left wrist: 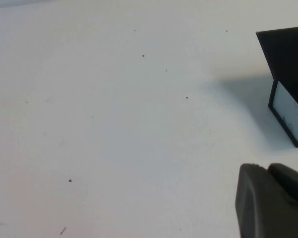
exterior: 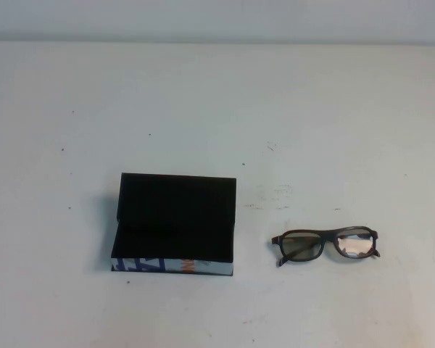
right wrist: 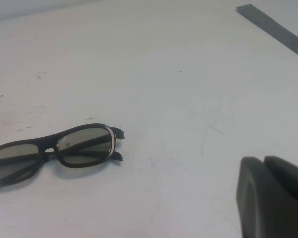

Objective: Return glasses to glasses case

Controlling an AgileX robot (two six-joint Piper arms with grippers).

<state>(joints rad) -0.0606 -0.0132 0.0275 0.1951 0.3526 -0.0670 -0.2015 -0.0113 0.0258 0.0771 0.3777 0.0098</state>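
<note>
Glasses [exterior: 325, 244] are seen at three o'clock of the open case [exterior: 175, 225]; the right gripper [right wrist: 273, 198], closed and empty, should be opened before the frame's bridge is pinched. Left gripper [left wrist: 270, 201]: closed and empty.

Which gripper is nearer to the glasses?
Right. The right gripper sees the glasses close by; the left gripper sits beside the glasses case, farther away.

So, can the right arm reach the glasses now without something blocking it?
Probably yes: the glasses lie alone on bare table, right of the glasses case. The shut right gripper is parked nearby.
</note>
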